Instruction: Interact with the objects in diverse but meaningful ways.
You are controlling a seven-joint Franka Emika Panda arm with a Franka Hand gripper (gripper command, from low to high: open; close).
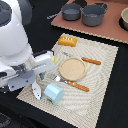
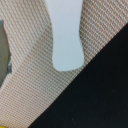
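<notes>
Covering the middle of the dark tabletop (image 1: 107, 95) is a pale woven placemat (image 1: 102, 72), and beyond it lies a reddish-brown mat (image 1: 90, 31) carrying two grey pots (image 1: 82, 12). At the placemat's centre sits a tan round plate (image 1: 72, 68). The orange bread loaf (image 1: 67, 41) lies just beyond the plate, near the placemat's far edge. A pale blue-and-white carton (image 1: 53, 93) stands near the placemat's near edge, with a white gripper finger (image 1: 36, 90) just beside it on the exterior view's left. The wrist view shows that white finger hanging above the weave (image 2: 35, 70), close to the mat's border with the dark tabletop (image 2: 95, 95). The white Panda arm (image 1: 20, 45) fills the exterior view's left; its gripper is open.
</notes>
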